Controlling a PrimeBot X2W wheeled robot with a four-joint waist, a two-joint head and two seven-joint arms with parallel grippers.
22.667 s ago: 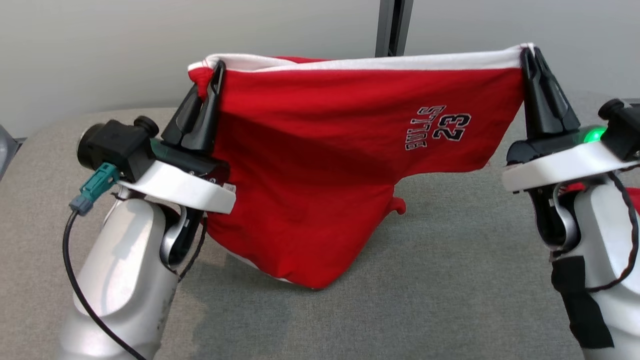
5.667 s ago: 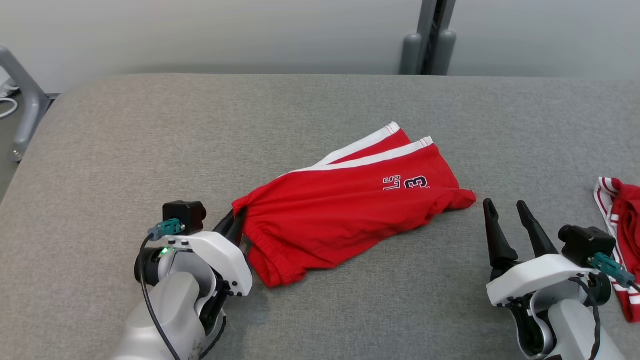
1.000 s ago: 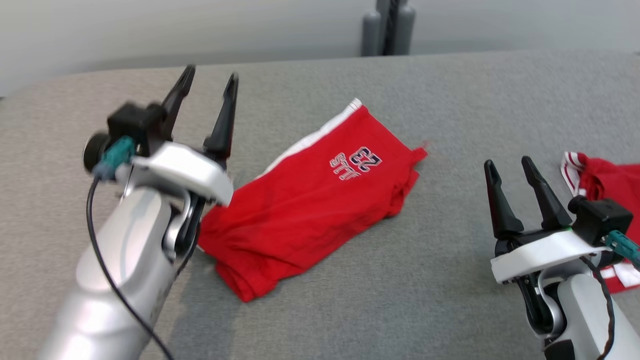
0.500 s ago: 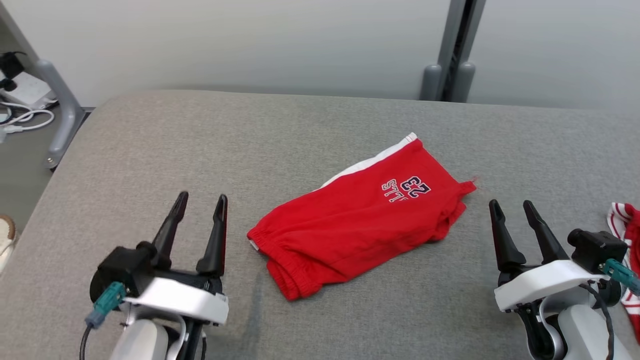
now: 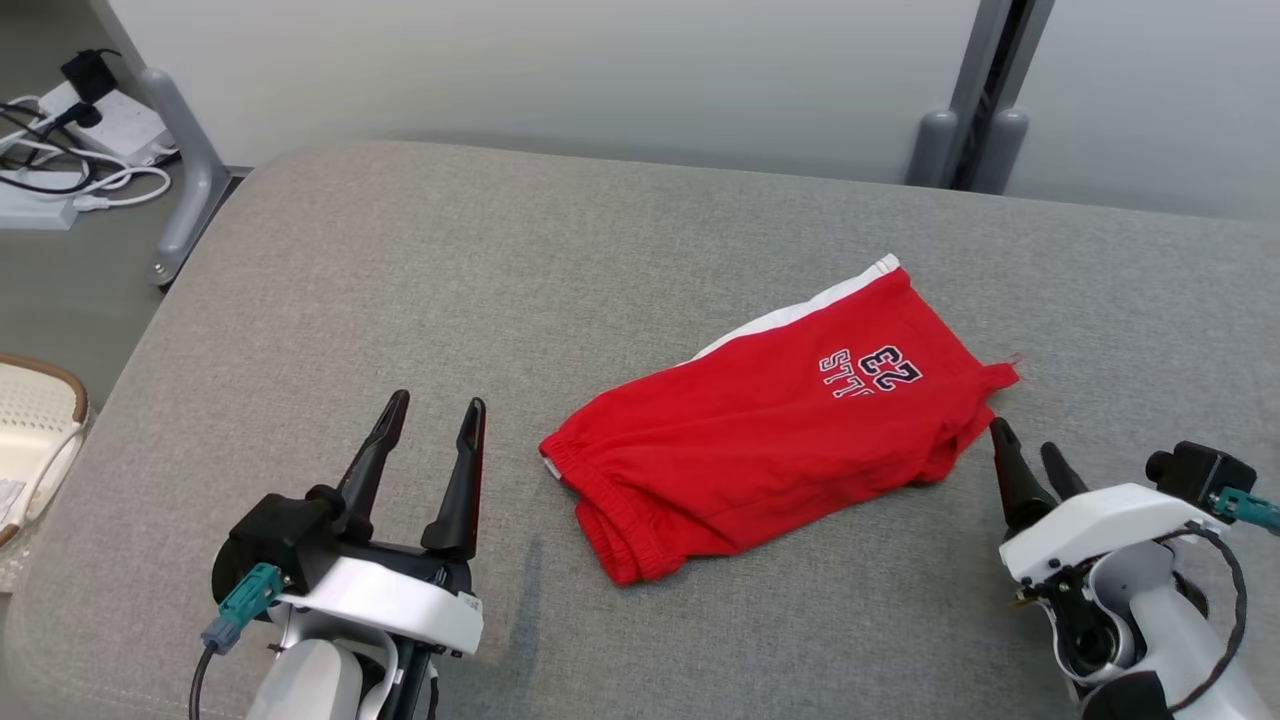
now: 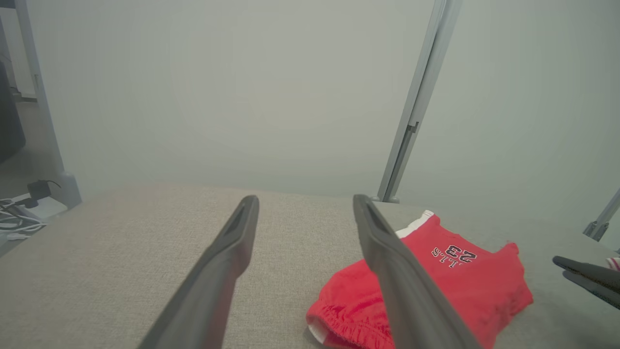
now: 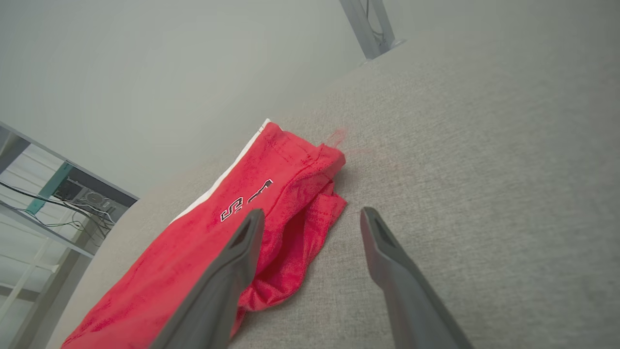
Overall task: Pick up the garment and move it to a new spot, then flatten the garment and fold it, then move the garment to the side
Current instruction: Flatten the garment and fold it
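A grey padded table (image 5: 300,300) stood before a pale wall and a grey post (image 5: 985,100). The garment (image 5: 780,440), red shorts folded into a narrow bundle, lay on the table right of centre. Its long axis ran on a slant, from the gathered waistband (image 5: 600,500) at the near left to the white-striped hem (image 5: 860,285) at the far right. Both grippers were released and empty, jaws wide, pointing away from the robot. The right gripper (image 5: 1024,440) was the nearer: its tips sat just beside the bundle's right-hand corner. In the right wrist view the cloth lay to the left of it and partly behind one finger, with bare table on the other side. The left gripper (image 5: 440,400) stood near the waistband end but apart from it, with the garment off to its right. Judging from the fold, the step left was to shift the bundle aside, and a grip at each end of that slanted axis would probably keep the fold together. Open room lay over the left half and along the far side. The table's rounded left edge (image 5: 130,380) dropped to a floor with cables (image 5: 70,170), so a slide that way had its limit.
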